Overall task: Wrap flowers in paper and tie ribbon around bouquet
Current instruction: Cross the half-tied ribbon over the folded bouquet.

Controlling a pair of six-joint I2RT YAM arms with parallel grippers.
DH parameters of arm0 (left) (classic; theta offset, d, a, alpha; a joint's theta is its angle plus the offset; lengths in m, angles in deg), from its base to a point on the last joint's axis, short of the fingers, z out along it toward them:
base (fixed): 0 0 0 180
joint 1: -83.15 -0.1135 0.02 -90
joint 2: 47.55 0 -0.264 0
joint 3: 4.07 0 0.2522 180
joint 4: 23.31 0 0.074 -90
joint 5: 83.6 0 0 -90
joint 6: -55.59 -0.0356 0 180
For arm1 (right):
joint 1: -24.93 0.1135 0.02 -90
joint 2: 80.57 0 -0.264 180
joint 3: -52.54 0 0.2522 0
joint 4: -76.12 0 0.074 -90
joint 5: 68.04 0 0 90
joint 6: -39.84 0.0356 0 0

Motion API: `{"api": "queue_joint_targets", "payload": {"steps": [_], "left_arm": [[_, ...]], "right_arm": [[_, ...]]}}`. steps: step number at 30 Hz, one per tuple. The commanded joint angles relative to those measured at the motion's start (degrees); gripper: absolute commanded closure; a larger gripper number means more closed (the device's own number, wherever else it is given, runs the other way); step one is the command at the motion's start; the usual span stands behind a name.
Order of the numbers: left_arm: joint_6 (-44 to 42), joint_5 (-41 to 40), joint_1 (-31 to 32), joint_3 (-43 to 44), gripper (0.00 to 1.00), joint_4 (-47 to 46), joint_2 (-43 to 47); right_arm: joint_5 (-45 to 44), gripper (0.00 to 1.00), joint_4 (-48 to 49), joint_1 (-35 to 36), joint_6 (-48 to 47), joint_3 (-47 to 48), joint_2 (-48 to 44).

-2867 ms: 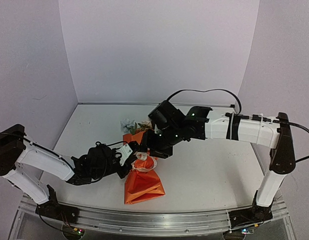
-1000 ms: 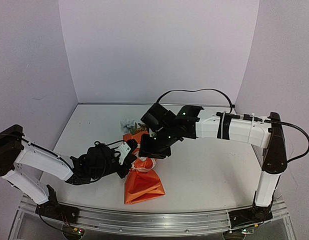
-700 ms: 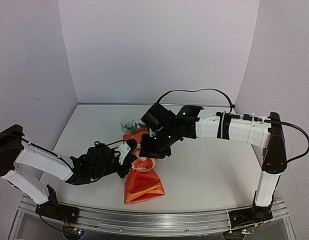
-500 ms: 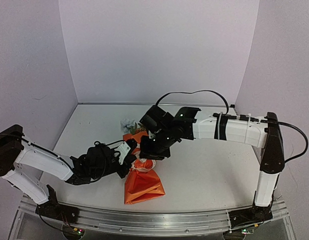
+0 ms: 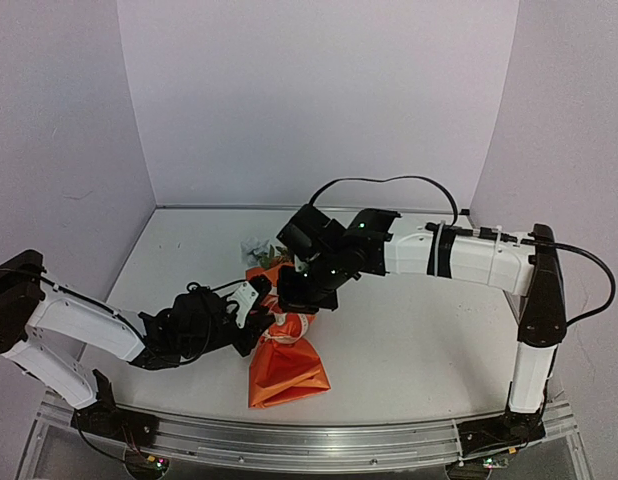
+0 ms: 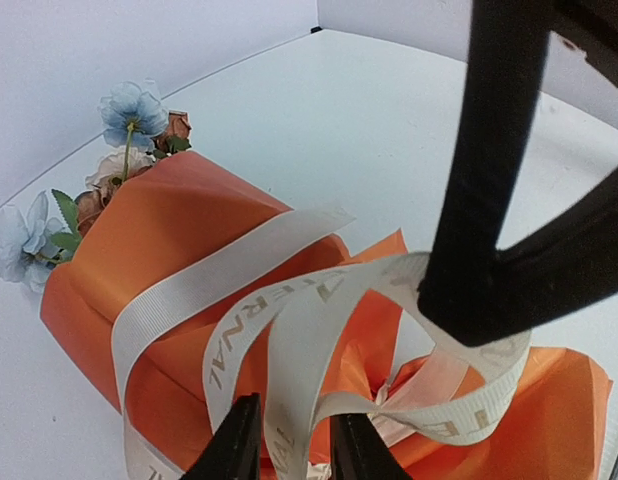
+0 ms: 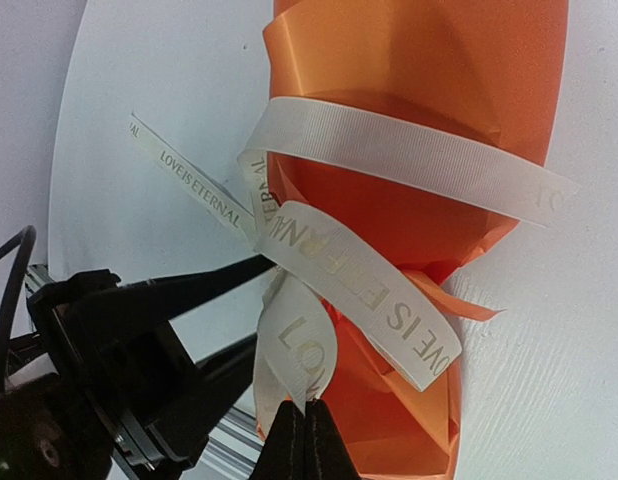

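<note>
The bouquet [image 5: 286, 368] lies on the table, an orange paper [image 6: 159, 230] cone with pale blue and pink flowers [image 6: 129, 105] at its far end. The cream ribbon [image 7: 389, 150] circles its pinched waist in loose loops. In the right wrist view my right gripper [image 7: 307, 430] is shut on the end of one ribbon loop. My left gripper [image 6: 294, 450] is open a little, and a ribbon strand [image 6: 289, 330] runs loose between its fingers. From above, both grippers meet at the waist, the left gripper [image 5: 263, 322] beside the right gripper [image 5: 292, 305].
My right arm's black finger [image 6: 489, 180] fills the right side of the left wrist view. The left gripper's black fingers [image 7: 189, 290] sit just left of the knot. White table [image 5: 419, 340] spreads to the right; lilac walls stand behind and at both sides.
My right gripper has closed on the ribbon loop and shifted slightly left. The left jaws are still parted around the ribbon strand. The bouquet stays in place.
</note>
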Motion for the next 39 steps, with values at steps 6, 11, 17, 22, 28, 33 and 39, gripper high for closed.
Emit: {"api": "queue_joint_targets", "payload": {"steps": [6,11,17,22,28,33,39], "left_arm": [[16.73,0.01,-3.94,-2.17,0.51,7.77,17.57],[21.13,3.05,-12.03,-1.41,0.57,12.71,18.72],[16.98,11.60,-14.02,3.40,0.57,14.12,10.81],[15.65,11.74,-14.37,6.78,0.50,14.09,5.35],[14.50,10.86,-15.64,9.30,0.52,13.75,0.87],[13.81,13.82,-16.18,10.38,0.56,13.87,-1.08],[15.04,15.35,-16.65,10.70,0.65,13.47,-2.48]], "right_arm": [[-4.10,1.00,-3.05,0.21,-3.48,2.82,0.31],[-4.41,1.00,-3.25,0.17,-4.08,3.26,0.62],[-5.05,1.00,-3.52,0.05,-4.53,3.19,0.36],[-5.33,1.00,-3.45,-0.27,-4.72,3.28,0.19],[-5.46,1.00,-3.43,-0.37,-5.02,3.03,0.10],[-5.41,1.00,-3.45,-0.56,-5.38,3.37,0.21],[-5.53,1.00,-3.42,-0.80,-5.56,3.35,0.44]]}}
